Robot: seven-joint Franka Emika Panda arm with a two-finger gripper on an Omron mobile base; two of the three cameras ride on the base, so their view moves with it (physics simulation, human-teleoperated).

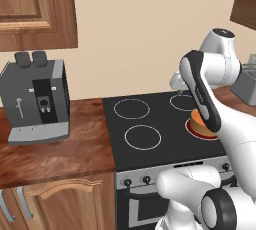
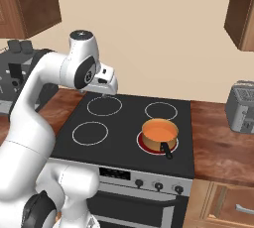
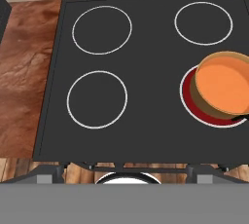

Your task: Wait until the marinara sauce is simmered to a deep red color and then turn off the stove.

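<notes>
Four ringed burners mark the stove; the one glowing red, ahead and to the right of the claw, carries the saucepan of marinara sauce, which looks orange rather than deep red. The claw hangs released, jaws wide, high above the stove's front edge, near the middle, well apart from the pan. Likely the thing to handle is a small black knob on the front panel, below and nearer than the claw: stiff, smooth, slippery, best pinched across its sides and twisted.

One stove, four burners, one saucepan, perhaps five knobs
</notes>
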